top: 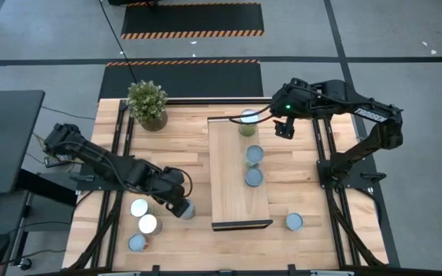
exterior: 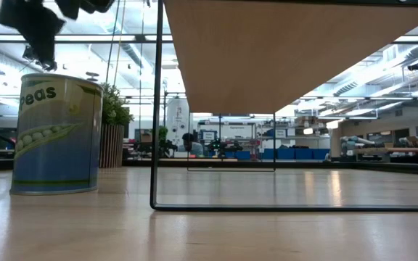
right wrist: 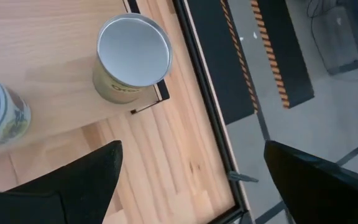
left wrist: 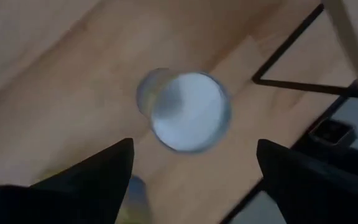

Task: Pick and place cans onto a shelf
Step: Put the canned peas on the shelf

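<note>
On the wooden table (top: 175, 146), seen from above, a raised light-wood shelf (top: 232, 195) runs from centre toward six o'clock. Three cans stand on it in a row: one (top: 247, 119) at its twelve o'clock end, two more (top: 255, 154) (top: 253, 177) just below. At seven o'clock the left gripper (top: 181, 208) hovers over a can (left wrist: 190, 112), fingers (left wrist: 98, 180) spread apart, not touching it. Three more cans (top: 140, 207) cluster nearby at eight o'clock of it. The right gripper (top: 284, 128), fingers wide apart, hangs at one o'clock beside the shelf's far end. Another can (top: 294, 221) stands alone at five o'clock. A potted plant (top: 147, 103) sits at eleven o'clock.
</note>
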Controlling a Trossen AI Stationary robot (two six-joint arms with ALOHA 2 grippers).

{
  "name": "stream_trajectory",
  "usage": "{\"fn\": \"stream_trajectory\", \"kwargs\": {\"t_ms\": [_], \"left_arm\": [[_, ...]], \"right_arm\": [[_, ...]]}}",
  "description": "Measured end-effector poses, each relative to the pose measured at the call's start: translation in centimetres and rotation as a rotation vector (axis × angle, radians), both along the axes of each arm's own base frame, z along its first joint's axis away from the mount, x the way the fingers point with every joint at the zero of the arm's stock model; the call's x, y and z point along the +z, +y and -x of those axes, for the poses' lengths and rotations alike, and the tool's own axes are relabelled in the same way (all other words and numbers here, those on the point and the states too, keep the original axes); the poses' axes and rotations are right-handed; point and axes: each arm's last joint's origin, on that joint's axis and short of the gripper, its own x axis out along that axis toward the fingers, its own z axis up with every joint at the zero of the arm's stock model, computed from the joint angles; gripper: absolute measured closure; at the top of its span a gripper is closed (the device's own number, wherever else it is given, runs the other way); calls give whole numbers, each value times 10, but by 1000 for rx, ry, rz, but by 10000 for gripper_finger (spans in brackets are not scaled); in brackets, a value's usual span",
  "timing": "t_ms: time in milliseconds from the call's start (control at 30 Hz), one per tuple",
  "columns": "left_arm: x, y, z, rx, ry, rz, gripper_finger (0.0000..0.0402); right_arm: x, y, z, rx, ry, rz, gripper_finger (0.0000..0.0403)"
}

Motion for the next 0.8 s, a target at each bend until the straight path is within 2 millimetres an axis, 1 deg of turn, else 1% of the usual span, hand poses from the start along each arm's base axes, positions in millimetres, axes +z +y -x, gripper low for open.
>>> {"fn": "stream_trajectory", "kwargs": {"t_ms": [167, 333, 433, 667, 800], "left_arm": [[13, -19, -6, 136, -15, 35, 76], [4, -44, -10, 111, 3, 77, 95], [-3, -55, -11, 80, 24, 98, 99], [-23, -60, -20, 91, 89, 63, 88], [-30, -62, -22, 92, 116, 44, 88]], "right_arm": [[7, -4, 8, 47, -8, 50, 3], [16, -4, 15, 71, -74, 79, 3], [20, -2, 18, 94, -102, 76, 3], [26, -1, 22, 124, -147, 82, 3], [27, -1, 23, 133, -161, 76, 3]]}}
